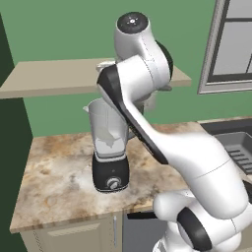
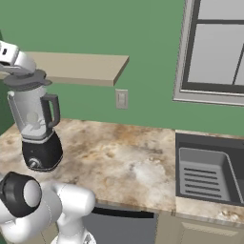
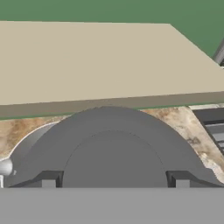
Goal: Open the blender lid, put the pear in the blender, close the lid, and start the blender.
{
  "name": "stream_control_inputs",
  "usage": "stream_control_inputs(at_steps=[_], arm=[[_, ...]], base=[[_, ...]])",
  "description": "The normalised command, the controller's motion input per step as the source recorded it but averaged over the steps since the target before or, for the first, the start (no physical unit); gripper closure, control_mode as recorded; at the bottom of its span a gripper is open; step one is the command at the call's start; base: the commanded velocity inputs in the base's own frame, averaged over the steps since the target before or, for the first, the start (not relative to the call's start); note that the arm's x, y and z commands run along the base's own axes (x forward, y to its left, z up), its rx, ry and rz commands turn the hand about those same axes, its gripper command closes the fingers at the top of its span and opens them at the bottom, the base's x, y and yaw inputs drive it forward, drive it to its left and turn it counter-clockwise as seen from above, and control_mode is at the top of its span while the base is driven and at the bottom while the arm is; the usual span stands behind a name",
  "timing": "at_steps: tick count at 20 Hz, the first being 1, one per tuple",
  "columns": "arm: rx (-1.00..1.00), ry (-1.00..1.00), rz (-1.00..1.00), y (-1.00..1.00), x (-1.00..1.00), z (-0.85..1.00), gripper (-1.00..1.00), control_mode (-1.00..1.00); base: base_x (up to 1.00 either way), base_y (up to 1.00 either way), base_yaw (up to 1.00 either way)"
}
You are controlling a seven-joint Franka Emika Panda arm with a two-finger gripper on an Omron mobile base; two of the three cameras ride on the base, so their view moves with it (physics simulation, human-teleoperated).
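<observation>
Dark grey, the blender lid (image 2: pixel 26 80) was seen held just above the clear jar of the blender (image 2: pixel 35 128), which stood on the marbled desk (image 2: pixel 119 162) beneath a beige shelf (image 2: pixel 81 66). The gripper (image 3: pixel 113 173) was held directly over the lid's raised knob, its jaws spread wide to either side, the knob grasped.

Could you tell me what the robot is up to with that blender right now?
The arm has its gripper right at the blender lid, which is held just above the blender on the stone counter. Its fingertips stand wide on either side of the lid's raised middle and grip it. A pale shape inside the clear jar may be the pear. A shelf hangs just above.
</observation>
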Motion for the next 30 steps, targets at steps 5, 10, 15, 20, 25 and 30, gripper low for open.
stream_control_inputs(at_steps=[5,10,15,20,25,30], arm=[[-0.01,0.0,0.0,0.2,0.0,-0.21,1.0,-1.0],[0.0,0.0,0.01,0.14,0.0,-0.17,1.0,-1.0],[0.0,0.0,0.04,0.1,0.0,-0.2,1.0,-1.0],[0.0,0.0,0.05,0.16,0.0,-0.18,1.0,-1.0],[0.0,0.0,0.05,0.14,0.06,-0.06,1.0,-1.0],[0.0,0.0,0.03,0.03,0.22,0.0,1.0,-1.0]], base=[[0.0,0.0,0.0],[0.0,0.0,0.0],[0.0,0.0,0.0],[0.0,0.0,0.0],[0.0,0.0,0.0],[0.0,0.0,0.0]])
